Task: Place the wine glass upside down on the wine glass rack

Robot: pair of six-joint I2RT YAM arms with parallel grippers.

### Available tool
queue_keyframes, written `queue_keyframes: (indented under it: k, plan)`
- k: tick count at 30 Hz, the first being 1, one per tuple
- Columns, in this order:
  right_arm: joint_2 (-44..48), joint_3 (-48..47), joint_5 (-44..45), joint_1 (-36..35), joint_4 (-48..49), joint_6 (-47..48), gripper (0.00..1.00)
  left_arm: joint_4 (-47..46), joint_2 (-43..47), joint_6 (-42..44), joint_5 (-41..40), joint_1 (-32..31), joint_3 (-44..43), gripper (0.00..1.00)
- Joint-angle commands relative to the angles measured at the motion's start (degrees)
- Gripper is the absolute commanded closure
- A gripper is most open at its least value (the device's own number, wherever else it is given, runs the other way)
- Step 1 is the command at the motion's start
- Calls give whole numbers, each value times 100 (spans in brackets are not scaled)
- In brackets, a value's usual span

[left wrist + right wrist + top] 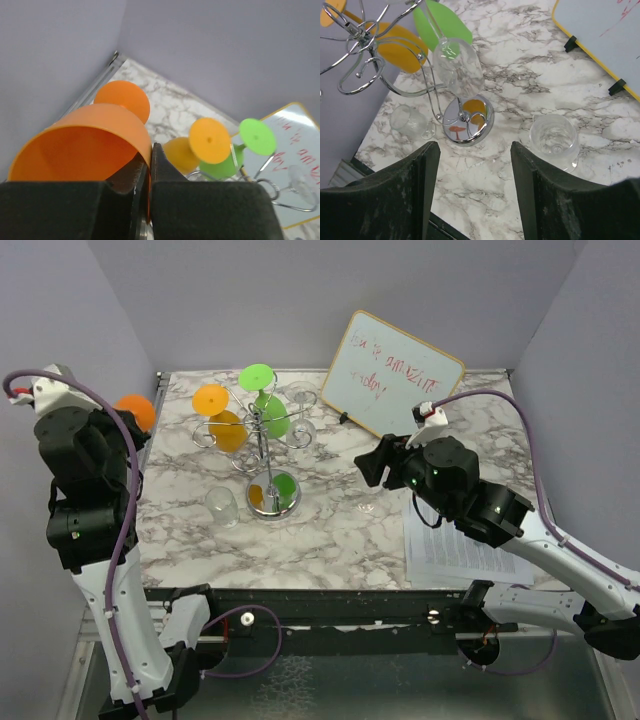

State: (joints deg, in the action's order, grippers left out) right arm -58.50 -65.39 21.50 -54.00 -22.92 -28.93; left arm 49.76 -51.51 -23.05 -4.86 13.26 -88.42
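black-and-white arms with looping purple cables

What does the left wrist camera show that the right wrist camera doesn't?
Only the left wrist: the orange plastic wine glass, its rim pinched in the shut left gripper. Only the right wrist: the open right gripper, an upright clear wine glass on the marble table, and the rack's round chrome base. Both: the silver wire wine glass rack with a green glass hanging upside down.
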Motion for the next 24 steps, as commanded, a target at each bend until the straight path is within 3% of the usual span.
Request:
queue_keyframes:
  k: [1,5,10,14,18,22,24]
  plan:
    - [60,110,-85,-14,244,-63,35,-498,-223,-350,567,-16,-1057,100]
    - [115,178,-67,-14,467,-251,33,-1125,-377,-957,1834,-17,-1496,100]
    - [274,314,-205,-13,1000,-607,33,-2761,-299,-2479,3490,-2,-808,100]
    - [448,559,-367,-10,1685,-803,31,-3488,-369,-3098,3986,1,-602,100]
    - [497,736,-581,-14,2527,-995,26,-4824,-468,-4088,4622,-14,-87,100]
    - [415,965,-1021,-14,3773,-1113,21,-6109,-512,-4939,4668,-128,457,100]
    - [221,956,-1202,-14,4181,-1074,19,-6369,-530,-4865,4347,-281,569,100]
